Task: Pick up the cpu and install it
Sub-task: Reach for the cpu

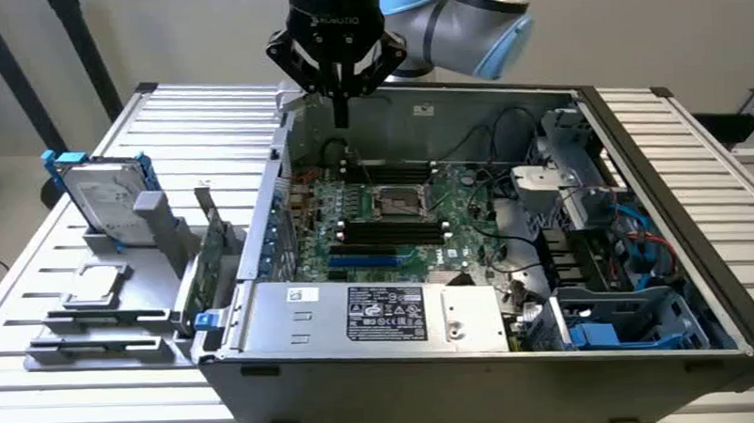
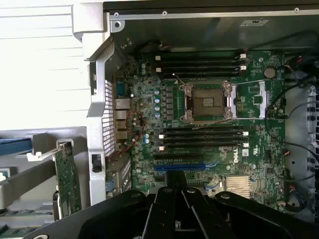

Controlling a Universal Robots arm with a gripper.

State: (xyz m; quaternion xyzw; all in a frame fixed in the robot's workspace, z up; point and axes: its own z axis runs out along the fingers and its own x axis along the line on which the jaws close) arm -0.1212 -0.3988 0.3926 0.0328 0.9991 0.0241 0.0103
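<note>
The cpu (image 1: 94, 281), a small flat silvery square, lies on a grey holder (image 1: 117, 310) on the table at the exterior view's left, outside the computer case. My gripper (image 1: 341, 117) hangs shut and holds nothing, above the motherboard in the open case (image 1: 483, 377), well away from the cpu. In the wrist view its black fingers (image 2: 164, 209) are pressed together over the motherboard (image 2: 259, 129). The cpu socket (image 1: 396, 203) (image 2: 207, 102) sits in the middle of the board with its metal frame around it and nothing in it.
A silver hard drive with blue rails (image 1: 101, 198) stands upright behind the cpu. A green card (image 1: 209, 250) stands beside the case wall. Black memory sticks (image 1: 99, 322) lie at the holder's front. A power supply (image 1: 380, 310) and cables (image 1: 515, 216) crowd the case.
</note>
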